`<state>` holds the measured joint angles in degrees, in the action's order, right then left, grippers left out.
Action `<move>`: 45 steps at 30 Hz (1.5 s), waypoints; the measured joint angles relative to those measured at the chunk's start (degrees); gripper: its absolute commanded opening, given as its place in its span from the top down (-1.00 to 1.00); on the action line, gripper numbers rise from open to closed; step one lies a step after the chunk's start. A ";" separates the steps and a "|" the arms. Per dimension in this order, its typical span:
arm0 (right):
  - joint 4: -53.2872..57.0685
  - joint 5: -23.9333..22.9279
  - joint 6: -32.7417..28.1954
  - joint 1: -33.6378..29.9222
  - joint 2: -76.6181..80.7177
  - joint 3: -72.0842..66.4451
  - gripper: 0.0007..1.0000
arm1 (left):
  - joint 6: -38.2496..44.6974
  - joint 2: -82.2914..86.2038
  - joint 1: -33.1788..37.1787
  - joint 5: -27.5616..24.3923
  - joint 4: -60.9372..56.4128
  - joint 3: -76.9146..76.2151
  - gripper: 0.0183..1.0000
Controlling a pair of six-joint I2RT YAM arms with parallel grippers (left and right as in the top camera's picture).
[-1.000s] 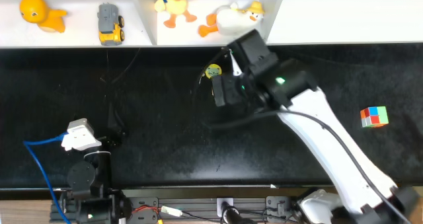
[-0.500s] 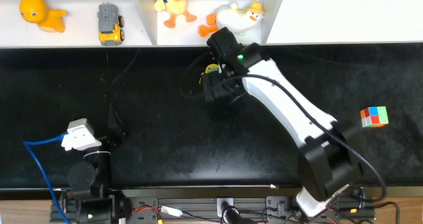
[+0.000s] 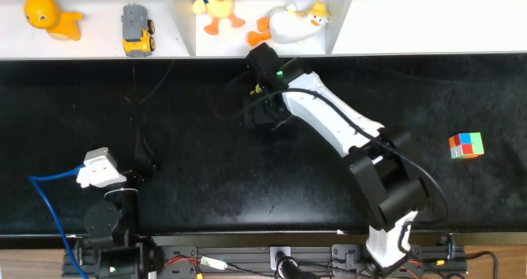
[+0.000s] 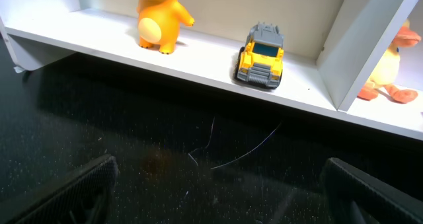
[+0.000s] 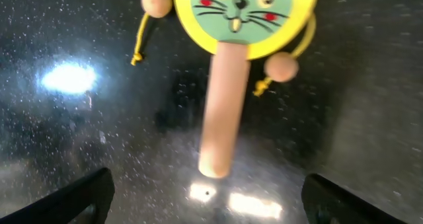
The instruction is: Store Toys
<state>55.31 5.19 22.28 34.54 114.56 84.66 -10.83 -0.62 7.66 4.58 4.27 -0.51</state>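
right gripper (image 3: 260, 108) from above: low over the mat, shelf (image 3: 428, 48) just beyond. from the left wrist: left gripper (image 4: 218, 191) splayed, empty. from the right wrist: splayed wide, empty, rattle drum (image 5: 221, 105) flat just ahead, handle toward the gap. probably light, rigid, smooth; best pinched across the handle.

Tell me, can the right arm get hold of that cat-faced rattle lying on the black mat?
Probably yes. The right gripper hangs just above the cat-faced rattle, open wide, with the wooden handle lined up with the gap. Nothing else lies on the mat around it to block the grasp.
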 measured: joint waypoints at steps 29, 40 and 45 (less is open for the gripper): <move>-3.37 -1.70 1.97 0.11 3.10 1.01 0.23 | 0.00 0.00 0.00 0.00 0.00 0.00 -1.00; -1.49 -1.51 2.14 0.07 4.09 2.16 0.90 | 0.00 0.00 0.00 0.00 0.00 0.00 -1.00; 1.97 -0.72 2.47 0.04 4.37 2.99 0.91 | 0.00 0.00 0.00 0.00 0.00 0.00 -1.00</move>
<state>57.28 4.47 24.75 34.59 118.93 87.66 -10.83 -0.62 7.66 4.58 4.27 -0.51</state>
